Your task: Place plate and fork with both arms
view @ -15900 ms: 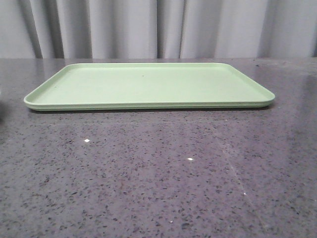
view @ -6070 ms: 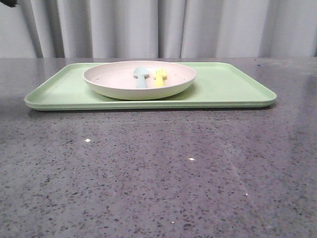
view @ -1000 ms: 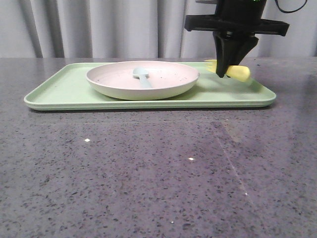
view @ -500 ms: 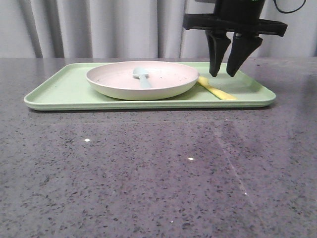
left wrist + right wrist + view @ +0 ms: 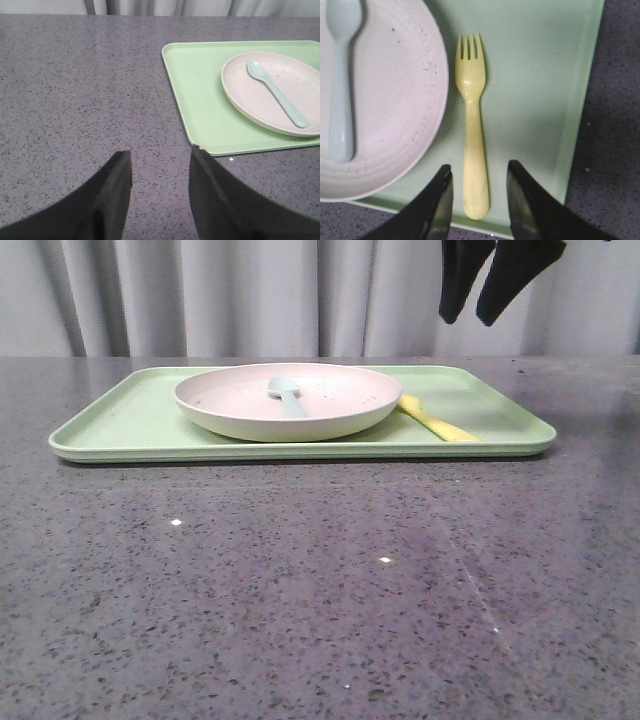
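Counting what lies before us, we find one light green tray [image 5: 140, 420], one pale pinkish-cream plate [image 5: 230, 410], one pale blue spoon [image 5: 287, 395] and one yellow plastic fork [image 5: 436, 421], all gathered on a dark speckled stone desk [image 5: 300, 590] with grey curtains [image 5: 250, 295] hanging behind it. The plate sits on the tray toward its left-centre as the front view shows it, and the spoon lies inside the plate, bowl and handle both resting on the plate's floor. The fork lies flat on the bare tray just beside the plate's right rim, apart from the spoon; in the right wrist view its tines and handle run alongside the plate's edge, very close to it, though we cannot tell whether the two touch. We see two pincers. The right pincer [image 5: 498, 295] hangs above the tray's right part, well clear of the fork, its two dark fingers spread apart with nothing between them. The left pincer [image 5: 160, 195] is over bare desk off the tray's near left corner, its fingers likewise parted and empty. Nothing lies over the fork or the plate, though the plate's raised rim hides the fork's head from the front. We find no brand, label or readable writing on any of the things.
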`<act>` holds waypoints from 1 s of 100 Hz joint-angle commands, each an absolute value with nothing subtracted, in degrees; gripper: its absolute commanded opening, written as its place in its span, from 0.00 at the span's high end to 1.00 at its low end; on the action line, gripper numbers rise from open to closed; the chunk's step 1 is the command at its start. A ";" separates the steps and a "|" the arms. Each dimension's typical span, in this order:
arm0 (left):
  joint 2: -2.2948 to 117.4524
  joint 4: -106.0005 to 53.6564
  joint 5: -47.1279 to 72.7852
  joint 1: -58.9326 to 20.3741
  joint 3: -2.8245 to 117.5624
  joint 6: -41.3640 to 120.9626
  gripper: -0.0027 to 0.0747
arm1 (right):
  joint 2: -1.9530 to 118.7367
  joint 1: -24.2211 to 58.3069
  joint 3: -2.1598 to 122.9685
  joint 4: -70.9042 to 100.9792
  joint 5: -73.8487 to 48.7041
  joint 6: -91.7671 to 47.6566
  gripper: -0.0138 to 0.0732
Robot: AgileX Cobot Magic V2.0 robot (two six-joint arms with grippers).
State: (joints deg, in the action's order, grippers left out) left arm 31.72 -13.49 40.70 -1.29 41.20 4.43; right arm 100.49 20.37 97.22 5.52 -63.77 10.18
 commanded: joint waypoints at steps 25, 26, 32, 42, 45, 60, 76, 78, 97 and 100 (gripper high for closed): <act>31.90 -14.14 36.19 -1.21 42.91 4.32 0.66 | 81.58 20.14 81.24 5.15 -50.97 9.55 0.51; 31.90 -14.14 36.19 -1.21 42.91 4.32 0.66 | 81.23 20.14 80.29 5.15 -50.32 9.55 0.51; 31.90 -14.14 36.19 -1.21 42.91 4.32 0.66 | 77.84 20.14 76.39 5.15 -47.47 9.55 0.51; 31.90 -14.14 36.19 -1.21 42.91 4.32 0.66 | 72.63 20.14 69.16 4.88 -42.53 9.55 0.51; 31.90 -14.14 36.19 -1.21 42.91 4.32 0.67 | 71.24 20.14 67.40 4.62 -41.20 9.55 0.51; 31.90 -14.14 36.19 -1.21 42.91 4.32 0.76 | 63.41 20.14 58.76 3.67 -35.70 9.55 0.52; 31.90 -14.14 36.19 -1.21 42.91 4.32 0.89 | 55.51 20.14 51.19 2.41 -32.16 9.55 0.70; 31.90 -14.14 36.19 -1.21 42.91 4.32 0.90 | 54.45 20.14 50.44 2.24 -32.08 9.55 0.73; 31.90 -14.14 36.19 -1.21 42.91 4.32 0.99 | 45.65 20.14 45.25 2.11 -32.09 9.55 0.92; 31.90 -14.14 36.19 -1.21 42.91 4.32 0.99 | 43.96 20.14 44.65 2.11 -32.09 9.55 0.92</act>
State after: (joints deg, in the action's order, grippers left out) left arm 31.72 -13.49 40.70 -1.29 41.20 4.43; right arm 48.00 20.37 44.82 2.97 -36.27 10.18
